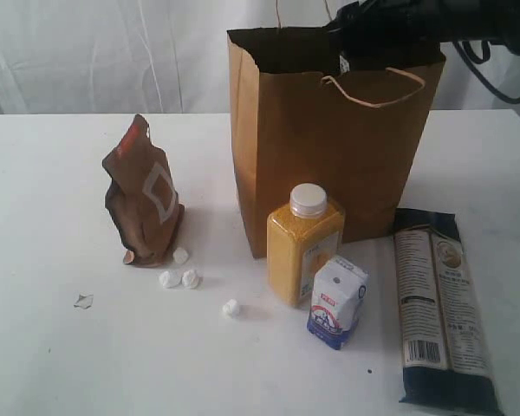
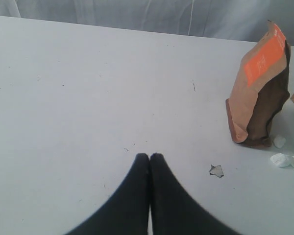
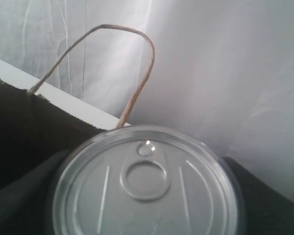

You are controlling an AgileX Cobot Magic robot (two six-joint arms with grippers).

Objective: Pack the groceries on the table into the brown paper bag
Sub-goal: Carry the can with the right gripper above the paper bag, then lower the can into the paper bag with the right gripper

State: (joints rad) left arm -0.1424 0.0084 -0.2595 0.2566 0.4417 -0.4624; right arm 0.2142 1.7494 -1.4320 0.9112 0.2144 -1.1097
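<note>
**Can held over bag, four items left on desk**

Right claw [image 1: 361, 43] grips the can [image 3: 144, 181], dark fingers [image 3: 267, 198] on either side of the pull-tab lid. It hangs at the open mouth of the bag [image 1: 329, 147], above the rim and near the back cord handle [image 3: 137, 73]. Can not yet released, judging by the grip. Whether it is fully inside the rim line, cannot tell.

Left claw [image 2: 149, 157] is closed, tips pressed together, holding nothing. It sits over bare desk [image 1: 52, 173], apart from the pouch [image 2: 257, 93].

Bag stands upright at mid-desk, back half. On the desk outside it:
- pouch, upright, leaning a bit, left of the bag
- bottle [image 1: 303, 247], upright, just in front of the bag
- carton [image 1: 338, 302], just beside the bottle, nearer the camera
- noodles [image 1: 438, 303], lying flat to the right of the bag

Jar not in view; may be inside the bag, cannot tell.

Small white bits [image 1: 180, 277] lie by the pouch, not groceries as far as I can judge.

Progress: early to mid. One item at the drop stage, four not yet packed.
</note>
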